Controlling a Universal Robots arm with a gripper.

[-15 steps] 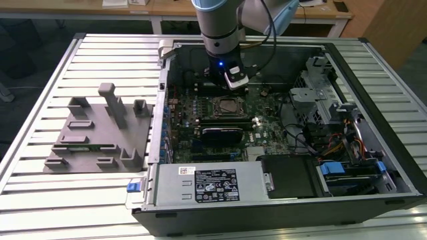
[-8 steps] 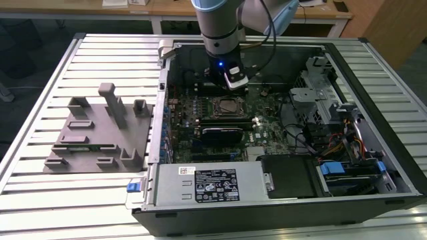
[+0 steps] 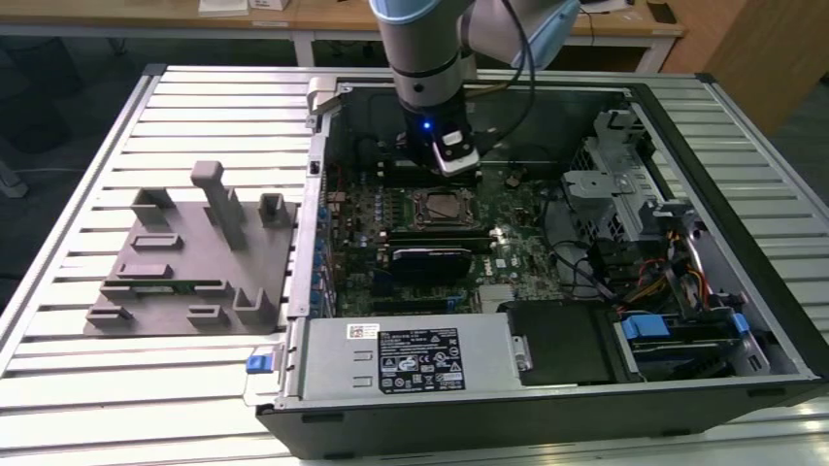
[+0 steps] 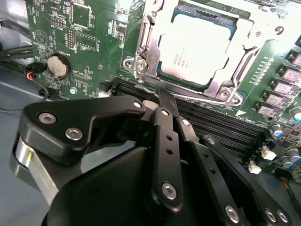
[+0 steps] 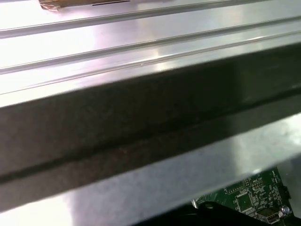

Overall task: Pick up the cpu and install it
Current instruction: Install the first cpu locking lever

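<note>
Exterior view: even overhead room light, soft shadows inside the computer case (image 3: pixel 545 243), mild sheen on the slatted metal table (image 3: pixel 78 194). Second wrist view: cpu (image 4: pixel 195 47) lid glares pale, nearly washed out; black gripper (image 4: pixel 162 110) linkage close, slightly soft. First wrist view: metal slats (image 5: pixel 117 42) overexposed, blurred; dark case wall (image 5: pixel 141 122) out of focus.

Robotics lab or test workshop, indicated by an opened desktop computer case (image 3: pixel 545 252) with its motherboard (image 3: pixel 428 233) exposed, laid on a ribbed aluminium worktable (image 3: pixel 78 291) beside a grey moulded parts tray (image 3: pixel 182 262), with wooden desks (image 3: pixel 311 19) set behind.
</note>
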